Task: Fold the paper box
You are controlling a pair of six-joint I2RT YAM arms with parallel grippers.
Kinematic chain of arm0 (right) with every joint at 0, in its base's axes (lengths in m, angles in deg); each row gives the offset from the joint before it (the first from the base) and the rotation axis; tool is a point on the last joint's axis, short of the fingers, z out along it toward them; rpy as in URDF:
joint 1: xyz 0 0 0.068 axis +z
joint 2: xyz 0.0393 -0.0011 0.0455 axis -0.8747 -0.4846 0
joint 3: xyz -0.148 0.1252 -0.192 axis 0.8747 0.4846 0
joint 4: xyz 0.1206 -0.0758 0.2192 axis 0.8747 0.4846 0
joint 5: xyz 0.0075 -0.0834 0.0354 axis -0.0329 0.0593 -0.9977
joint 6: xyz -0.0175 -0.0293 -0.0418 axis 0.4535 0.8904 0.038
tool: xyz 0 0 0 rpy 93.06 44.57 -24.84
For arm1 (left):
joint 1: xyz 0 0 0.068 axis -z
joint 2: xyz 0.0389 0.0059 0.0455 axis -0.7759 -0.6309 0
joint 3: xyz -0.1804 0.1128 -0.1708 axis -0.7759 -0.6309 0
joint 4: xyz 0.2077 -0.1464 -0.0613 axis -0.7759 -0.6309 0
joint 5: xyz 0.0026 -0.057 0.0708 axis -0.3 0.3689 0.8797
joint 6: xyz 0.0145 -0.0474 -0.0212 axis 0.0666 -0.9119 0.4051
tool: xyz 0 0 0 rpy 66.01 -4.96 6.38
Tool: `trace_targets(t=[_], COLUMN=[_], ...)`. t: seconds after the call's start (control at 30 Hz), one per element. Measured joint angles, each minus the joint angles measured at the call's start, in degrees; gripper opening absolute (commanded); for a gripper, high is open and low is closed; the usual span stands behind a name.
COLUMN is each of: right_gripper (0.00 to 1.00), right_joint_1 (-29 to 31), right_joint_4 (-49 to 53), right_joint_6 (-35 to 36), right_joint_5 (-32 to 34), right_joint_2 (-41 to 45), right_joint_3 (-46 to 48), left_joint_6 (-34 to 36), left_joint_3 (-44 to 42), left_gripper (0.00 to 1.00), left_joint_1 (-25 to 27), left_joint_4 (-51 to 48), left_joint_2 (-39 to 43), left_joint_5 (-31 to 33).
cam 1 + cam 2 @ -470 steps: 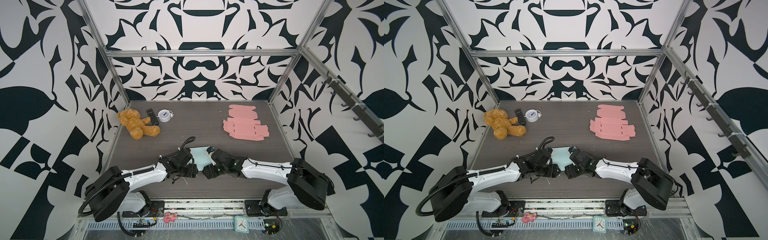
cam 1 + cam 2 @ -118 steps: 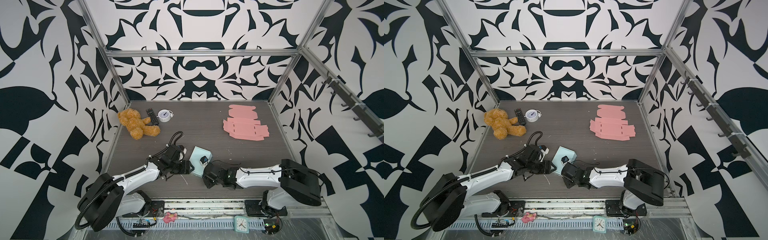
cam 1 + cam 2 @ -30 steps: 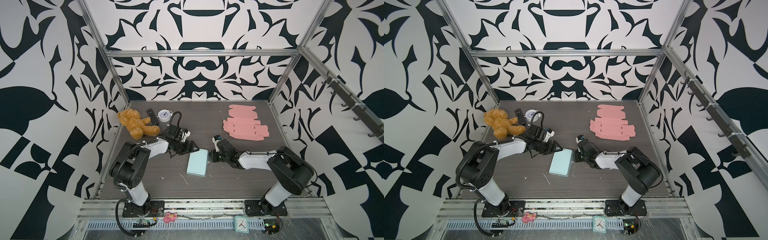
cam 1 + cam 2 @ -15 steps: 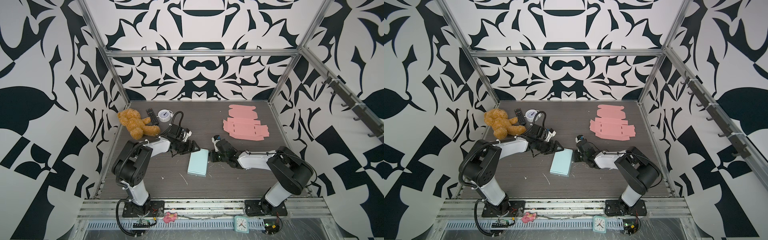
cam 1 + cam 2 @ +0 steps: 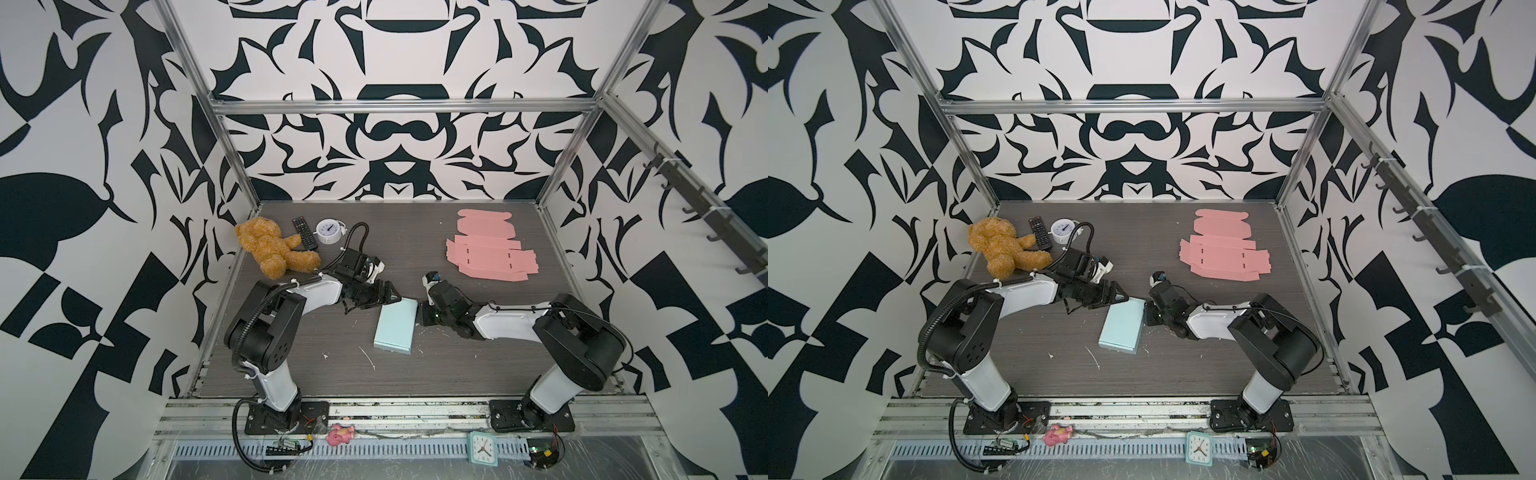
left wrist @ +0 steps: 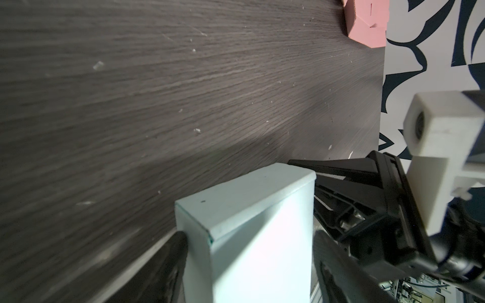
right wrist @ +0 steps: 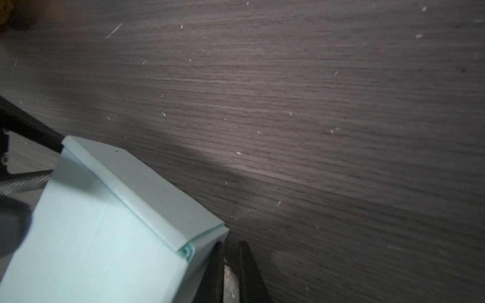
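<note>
Dark table (image 5: 457,365) is topped by a pale blue folded paper box (image 5: 395,328), cropped in wrist views. Left gripper (image 5: 385,300) is spread wide astride its far end; right gripper (image 5: 422,318), closed and empty, is set just beside it. A flat pink cardboard blank (image 5: 490,259) is seen beyond.

Left arm (image 5: 316,293): elbow folded high, white forearm stretched low and inward.
Left gripper (image 5: 380,299): jaws spread wide, fingers pointing toward the right gripper.
Right arm (image 5: 507,326): shoulder hunched, forearm lying low, reaching inward.
Right gripper (image 5: 424,319): jaws drawn almost together, only a narrow slit between them. It sits near the left gripper's fingertips but apart from them.
</note>
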Motion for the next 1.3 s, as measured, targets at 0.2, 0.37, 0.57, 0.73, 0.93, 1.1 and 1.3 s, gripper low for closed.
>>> trace_targets(t=[0.2, 0.37, 0.57, 0.73, 0.93, 1.1, 1.3], right_gripper=[0.15, 0.15, 0.2, 0.23, 0.36, 0.46, 0.54], right_joint_1=[0.9, 1.7, 2.2, 2.2, 4.2, 5.5, 5.5], right_joint_4=[0.5, 0.6, -0.2, 1.1, 10.5, 18.4, 23.3], right_joint_6=[0.0, 0.0, 0.0, 0.2, 2.8, 6.3, 10.0], right_joint_5=[-0.3, -0.5, -0.7, -0.6, 2.3, 3.8, 2.0], right_joint_2=[2.3, 4.9, 8.0, 9.8, 14.4, 17.0, 15.1], right_joint_3=[2.1, 3.7, 5.3, 6.2, 3.6, -3.0, -10.0], left_joint_6=[-0.4, -0.1, 0.6, 1.6, 1.8, 1.3, -1.4], left_joint_3=[0.0, 0.0, -0.5, -0.8, -4.6, -9.4, -15.0], left_gripper=[0.77, 0.77, 0.8, 0.81, 0.81, 0.82, 0.83], left_joint_1=[0.3, -0.1, -2.4, -3.3, -3.0, -0.9, 3.4], left_joint_4=[0.6, 0.5, -0.1, -2.1, -4.2, -7.3, -11.9], left_joint_2=[0.0, 0.0, 0.5, 3.3, 12.4, 21.6, 33.1], left_joint_5=[-0.1, -0.3, -0.8, 1.0, 4.0, 6.5, 8.9])
